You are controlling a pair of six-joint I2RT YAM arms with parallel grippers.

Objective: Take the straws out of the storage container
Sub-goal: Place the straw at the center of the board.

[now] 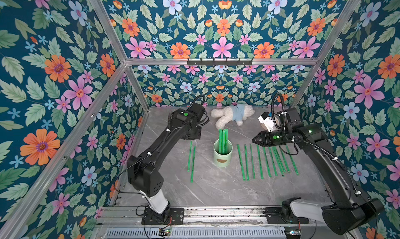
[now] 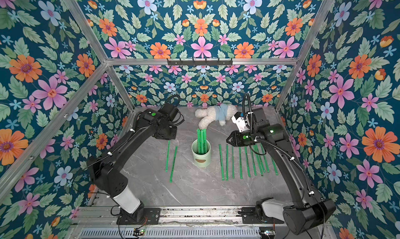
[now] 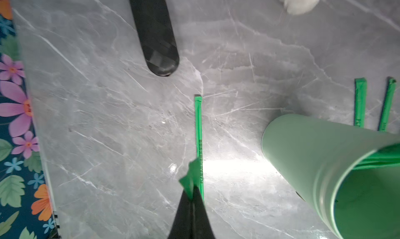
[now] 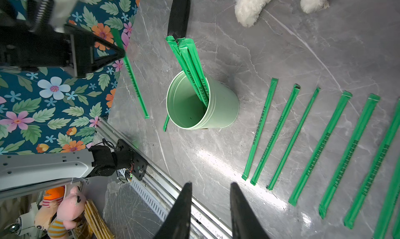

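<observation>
In both top views the left hand (image 3: pixel 191 194) is hidden under its own wrist, and the right arm (image 1: pixel 320 138) covers the far ends of several straws (image 4: pixel 376 168), whose print is too small to read there. The storage container (image 3: pixel 303 145) and plush toy (image 4: pixel 251 6) run off wrist-picture edges; the container's wall hides the standing straws' lower ends.

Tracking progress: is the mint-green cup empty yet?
Not empty. A few straws stand inside the storage container, leaning against its rim.
</observation>
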